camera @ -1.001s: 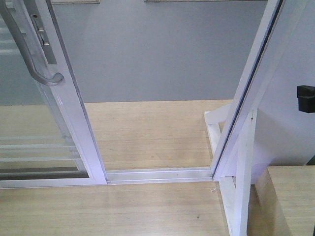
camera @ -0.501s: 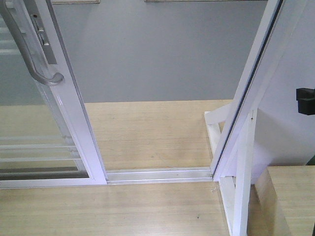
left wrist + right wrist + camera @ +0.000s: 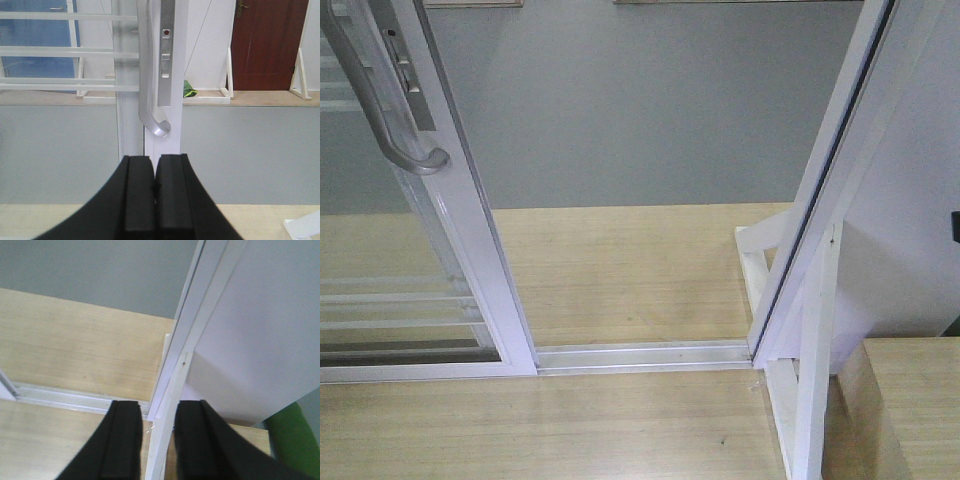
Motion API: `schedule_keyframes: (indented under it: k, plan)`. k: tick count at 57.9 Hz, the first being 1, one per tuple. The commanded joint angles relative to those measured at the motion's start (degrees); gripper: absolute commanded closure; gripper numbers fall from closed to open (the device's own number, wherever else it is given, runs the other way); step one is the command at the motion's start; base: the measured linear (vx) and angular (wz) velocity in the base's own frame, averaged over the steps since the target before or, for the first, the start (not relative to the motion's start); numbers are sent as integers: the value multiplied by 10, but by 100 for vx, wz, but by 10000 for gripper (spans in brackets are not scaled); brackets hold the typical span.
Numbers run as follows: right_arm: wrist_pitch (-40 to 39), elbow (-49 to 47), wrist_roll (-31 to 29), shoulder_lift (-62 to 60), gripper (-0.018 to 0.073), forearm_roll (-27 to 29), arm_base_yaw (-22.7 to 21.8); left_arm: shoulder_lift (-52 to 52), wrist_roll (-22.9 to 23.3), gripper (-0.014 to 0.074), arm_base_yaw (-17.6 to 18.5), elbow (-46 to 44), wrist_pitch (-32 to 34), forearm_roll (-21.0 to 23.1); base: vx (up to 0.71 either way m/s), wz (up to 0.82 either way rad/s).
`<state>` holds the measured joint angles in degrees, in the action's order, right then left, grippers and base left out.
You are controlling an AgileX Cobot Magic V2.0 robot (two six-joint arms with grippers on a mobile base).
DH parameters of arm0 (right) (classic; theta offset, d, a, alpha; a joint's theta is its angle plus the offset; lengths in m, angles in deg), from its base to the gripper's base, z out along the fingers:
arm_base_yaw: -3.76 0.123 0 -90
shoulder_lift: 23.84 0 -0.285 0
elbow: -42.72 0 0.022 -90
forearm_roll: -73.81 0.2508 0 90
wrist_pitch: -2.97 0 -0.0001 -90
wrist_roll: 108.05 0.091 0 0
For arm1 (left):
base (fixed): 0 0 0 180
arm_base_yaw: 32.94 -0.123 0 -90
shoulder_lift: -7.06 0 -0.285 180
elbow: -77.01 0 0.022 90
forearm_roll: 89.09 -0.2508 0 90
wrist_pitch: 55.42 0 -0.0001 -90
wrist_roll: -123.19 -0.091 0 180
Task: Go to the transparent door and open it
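Note:
The transparent door (image 3: pixel 470 240) stands at the left of the front view, slid aside, and its curved grey handle (image 3: pixel 380 110) sits on its white stile. In the left wrist view the handle (image 3: pixel 145 75) hangs straight ahead beside a grey lock plate (image 3: pixel 165 65). My left gripper (image 3: pixel 155 167) sits just below the handle's tip, shut, holding nothing and apart from it. My right gripper (image 3: pixel 159 412) is open, and the slanted white frame post (image 3: pixel 200 315) shows beyond its gap. Only a black sliver of my right arm (image 3: pixel 956 226) shows in the front view.
A metal floor track (image 3: pixel 640 355) crosses the wooden floor between the door and the slanted post (image 3: pixel 830 180). A white brace (image 3: pixel 810 400) and a wooden box (image 3: pixel 910 400) stand at the lower right. A grey floor lies beyond the opening. Something green (image 3: pixel 295 440) lies at the right.
The black part of my right arm has slid rightwards, almost out of the front view. The door and its handle have not moved.

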<state>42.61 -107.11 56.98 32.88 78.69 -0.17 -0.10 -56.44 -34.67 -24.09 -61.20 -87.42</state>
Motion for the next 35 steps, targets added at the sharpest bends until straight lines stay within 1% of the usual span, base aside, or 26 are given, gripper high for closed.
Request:
schedule_keyframes:
  k: [1, 3, 4, 5, 10, 14, 15, 20, 29, 32, 35]
  plan:
    - [-23, -15, 66, -46, 452, -54, -2, 8, 6, 603, 5, 10, 47, 2, 0, 0]
    - [-21, -7, 104, -71, 524, -63, -2, 8, 6, 603, 5, 10, 47, 2, 0, 0]
    - [-22, -2, 116, -80, 536, -64, -2, 8, 6, 603, 5, 10, 47, 2, 0, 0]
    - [-29, 8, 133, -94, 567, -67, -2, 8, 6, 603, 5, 10, 47, 2, 0, 0]
    - [-72, 72, 187, -151, 572, -81, -2, 8, 6, 603, 5, 10, 47, 2, 0, 0]
    - [-124, 134, 206, -198, 571, -84, -2, 8, 6, 603, 5, 10, 47, 2, 0, 0]
    - [-129, 147, 207, -213, 571, -84, -2, 8, 6, 603, 5, 10, 47, 2, 0, 0]
    - [-208, 226, 207, -272, 571, -75, -2, 8, 6, 603, 5, 10, 47, 2, 0, 0]
    - [-378, 363, 205, -372, 571, -71, -2, 8, 6, 603, 5, 10, 47, 2, 0, 0]
    - [-422, 403, 205, -399, 569, -66, -2, 8, 6, 603, 5, 10, 47, 2, 0, 0]
    - [-447, 433, 205, -421, 569, -61, -2, 8, 6, 603, 5, 10, 47, 2, 0, 0]
